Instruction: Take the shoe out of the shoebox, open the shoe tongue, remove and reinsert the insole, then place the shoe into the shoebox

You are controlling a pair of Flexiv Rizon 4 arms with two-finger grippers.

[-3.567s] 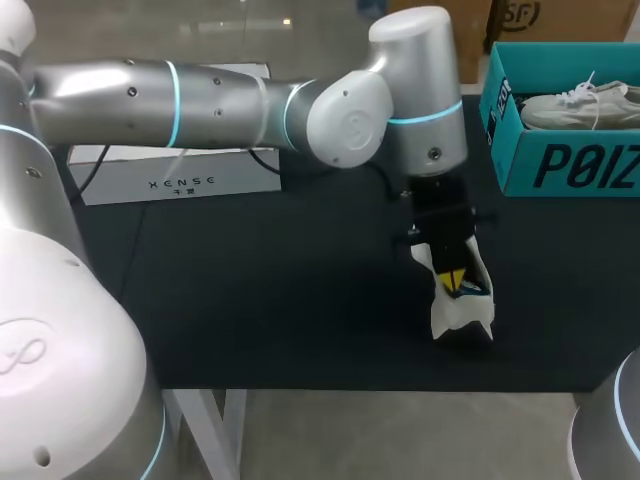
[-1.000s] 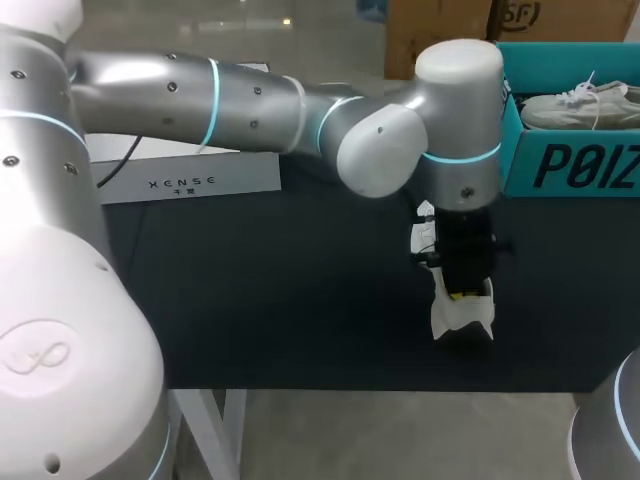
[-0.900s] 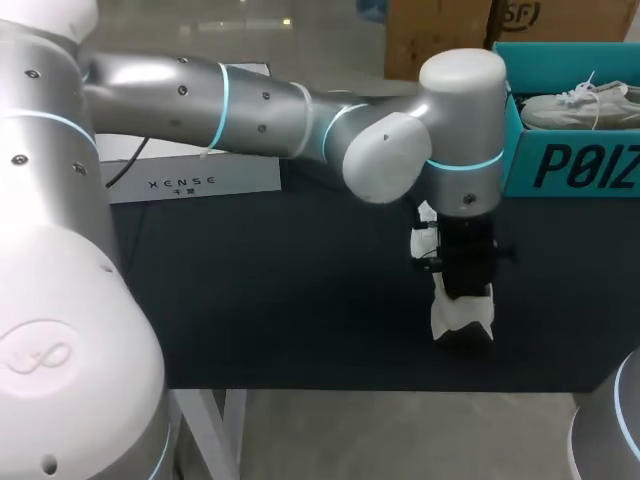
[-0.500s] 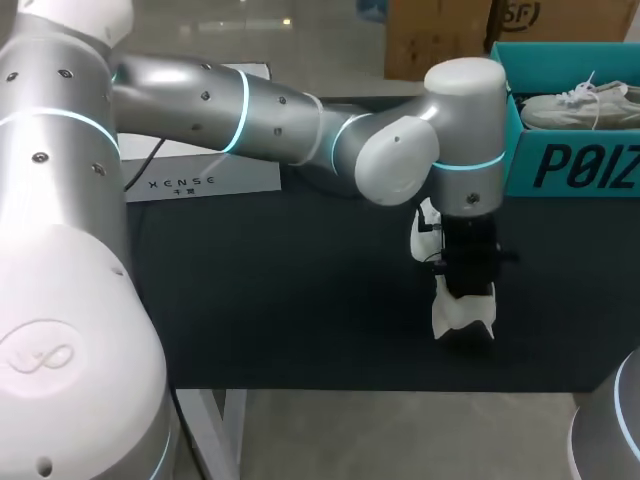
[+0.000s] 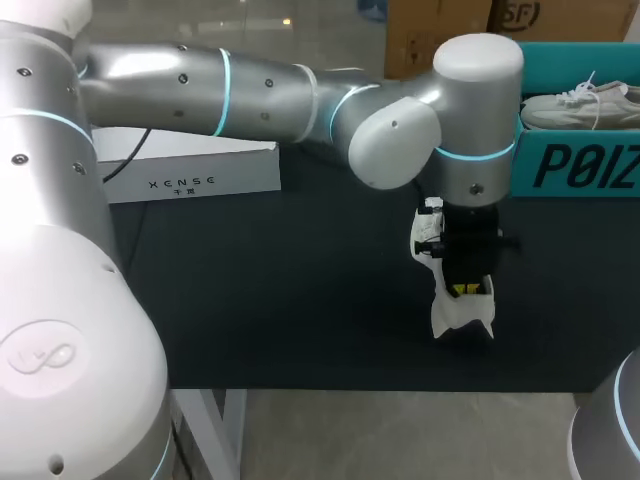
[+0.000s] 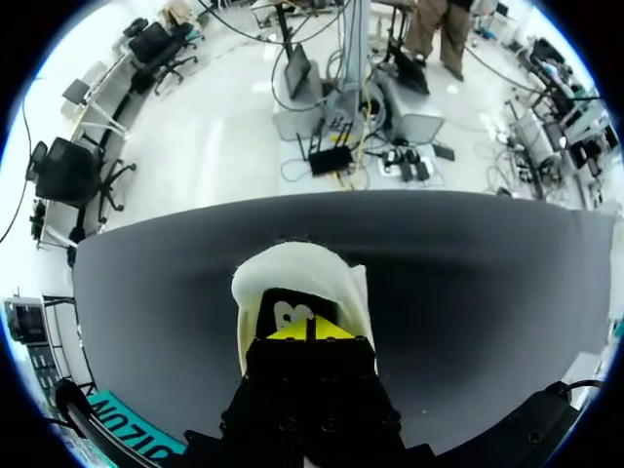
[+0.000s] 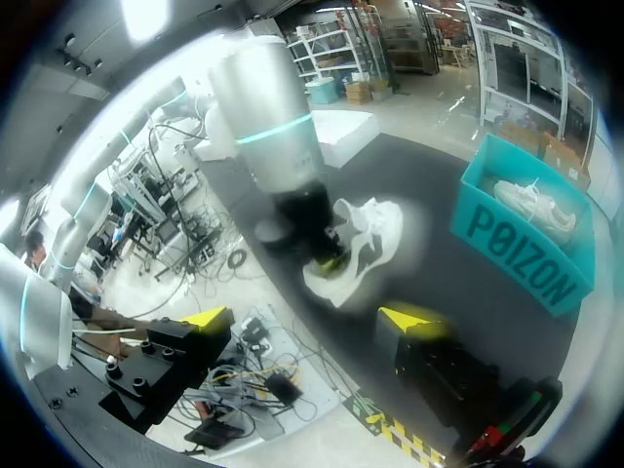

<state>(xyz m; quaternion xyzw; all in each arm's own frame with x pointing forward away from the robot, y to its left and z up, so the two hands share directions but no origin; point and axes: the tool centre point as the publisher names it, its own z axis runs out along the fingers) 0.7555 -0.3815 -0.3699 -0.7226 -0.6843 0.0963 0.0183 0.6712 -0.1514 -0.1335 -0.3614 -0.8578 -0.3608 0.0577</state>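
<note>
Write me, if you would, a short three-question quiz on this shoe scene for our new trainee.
1. True or false: the left gripper is down inside the white shoe standing on the table.
2. What lies in the teal shoebox? A) nothing B) a second white shoe C) a loose insole
3. Fill in: the right gripper is ____.
Key: 1 true; 2 B; 3 open.

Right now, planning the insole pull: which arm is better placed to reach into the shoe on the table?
Left, I'd judge. The left gripper has its tips down inside the white shoe; the right gripper hangs open, well apart from it.
</note>
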